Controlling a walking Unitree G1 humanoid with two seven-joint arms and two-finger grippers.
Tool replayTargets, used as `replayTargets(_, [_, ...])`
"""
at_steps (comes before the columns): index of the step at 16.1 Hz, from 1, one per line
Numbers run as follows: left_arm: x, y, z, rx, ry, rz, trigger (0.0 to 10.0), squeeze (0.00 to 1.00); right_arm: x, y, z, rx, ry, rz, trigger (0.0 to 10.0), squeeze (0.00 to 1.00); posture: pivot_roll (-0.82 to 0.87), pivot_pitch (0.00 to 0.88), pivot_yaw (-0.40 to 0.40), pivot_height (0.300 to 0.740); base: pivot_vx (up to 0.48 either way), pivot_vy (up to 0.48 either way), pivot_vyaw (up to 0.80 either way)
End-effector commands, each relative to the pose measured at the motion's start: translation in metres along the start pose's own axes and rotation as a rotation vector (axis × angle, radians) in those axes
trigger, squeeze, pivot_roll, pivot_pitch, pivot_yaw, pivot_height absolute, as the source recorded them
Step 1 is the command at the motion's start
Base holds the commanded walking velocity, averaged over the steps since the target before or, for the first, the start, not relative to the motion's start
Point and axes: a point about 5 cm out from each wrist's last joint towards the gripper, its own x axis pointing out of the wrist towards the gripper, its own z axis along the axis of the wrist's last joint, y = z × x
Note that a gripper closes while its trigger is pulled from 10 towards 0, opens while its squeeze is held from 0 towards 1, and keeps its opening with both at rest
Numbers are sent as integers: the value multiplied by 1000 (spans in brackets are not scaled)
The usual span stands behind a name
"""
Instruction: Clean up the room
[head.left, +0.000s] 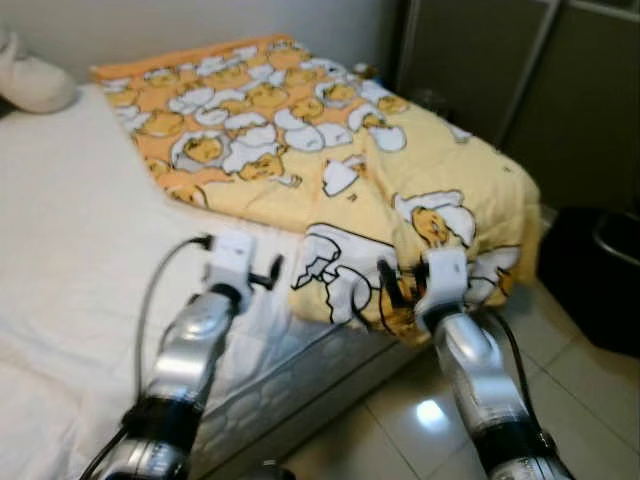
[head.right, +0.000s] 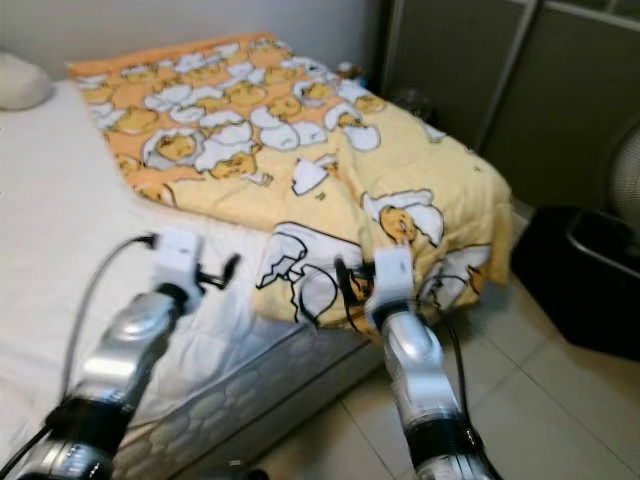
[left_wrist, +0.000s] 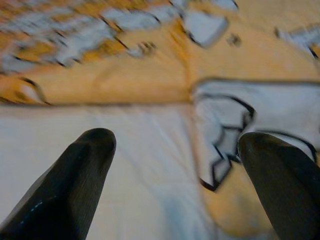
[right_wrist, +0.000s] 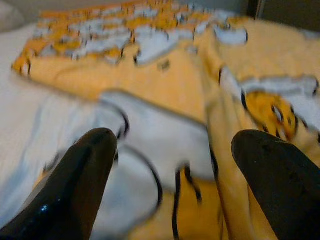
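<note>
A yellow blanket (head.left: 330, 150) printed with cartoon chicks and eggshells lies folded on the white bed (head.left: 70, 240), its near corner hanging over the mattress edge. My left gripper (left_wrist: 175, 165) is open over the white sheet, just left of the blanket's near edge (left_wrist: 220, 145). My right gripper (right_wrist: 172, 165) is open at the hanging corner, with the blanket (right_wrist: 165, 135) between and ahead of its fingers (right_wrist: 85, 170). In the left eye view the left gripper (head.left: 262, 275) and right gripper (head.left: 395, 285) reach forward side by side at the bed's edge.
A pale pillow (head.left: 35, 85) lies at the head of the bed, far left. Dark wardrobe doors (head.left: 520, 80) stand behind the bed on the right. A black stand with a fan on it sits on the tiled floor (head.left: 400, 420) to the right.
</note>
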Motion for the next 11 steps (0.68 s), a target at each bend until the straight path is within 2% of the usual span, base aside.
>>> replayTargets(1, [9, -2, -8, 18, 45, -12, 10000, 0, -11, 6, 3, -12, 11, 95, 10000, 0, -154, 58, 52, 740, 0, 0, 0])
replayTargets(5, [20, -3, -17, 45, 119, -6, 10000, 0, -48, 12, -4, -28, 79, 164, 10000, 0, -237, 169, 40, 740, 0, 0, 0])
replayTargets(6, [21, 3, -21, 60, 144, 22, 10000, 0, -62, 19, -6, -18, 100, 196, 10000, 0, -254, 203, 34, 740, 0, 0, 0])
replayTargets(7, [21, 11, -26, 36, 167, 60, 10000, 0, -80, 33, -8, 14, 129, 240, 10000, 0, -260, 223, 33, 740, 0, 0, 0])
replayTargets(8, [20, 14, -28, 21, 179, 70, 10000, 0, -88, 41, -9, 27, 149, 268, 10000, 0, -261, 230, 33, 740, 0, 0, 0])
replayTargets(11, [17, 25, -35, 30, 195, 125, 10000, 0, -98, 51, -7, 35, 180, 300, 10000, 0, -262, 237, 31, 740, 0, 0, 0])
